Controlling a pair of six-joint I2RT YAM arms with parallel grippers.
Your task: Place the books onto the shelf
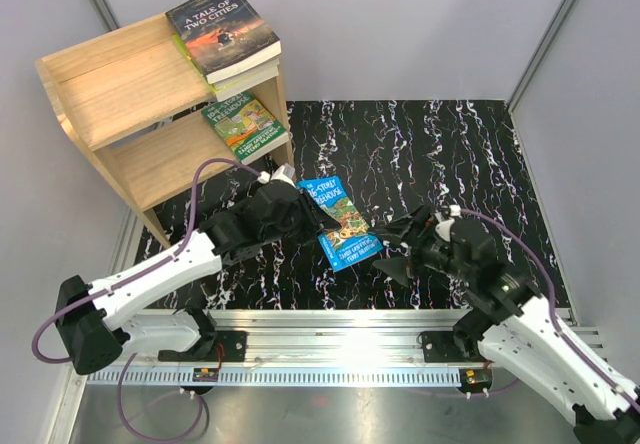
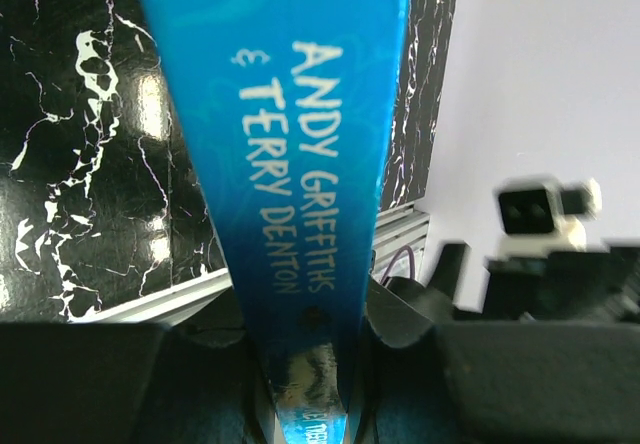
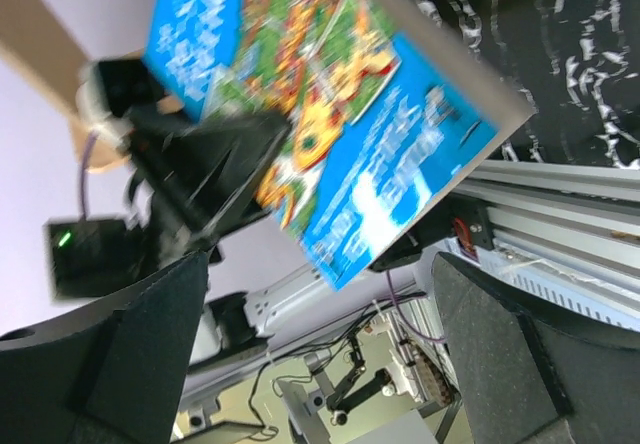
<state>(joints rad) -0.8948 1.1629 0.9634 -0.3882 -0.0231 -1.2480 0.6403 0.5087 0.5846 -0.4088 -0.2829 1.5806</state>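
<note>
the blue book [image 1: 338,222] hangs tilted over the black marbled table [image 1: 460,154], between the 2 arms. the left gripper [image 1: 306,212] is clenched on its edge. the right gripper [image 1: 392,250] is released, its fingers wide, just beside the book's other side. on the shelf [image 1: 120,94], a tale of two cities [image 1: 222,29] lies on the upper tier and a green book [image 1: 240,124] on the lower.

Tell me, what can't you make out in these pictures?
- Top view: the book beneath A Tale of Two Cities on the shelf; only its edge shows.
- Left wrist view: the blue book, its title not readable.
- Right wrist view: the blue book's cover lettering, blurred.
</note>
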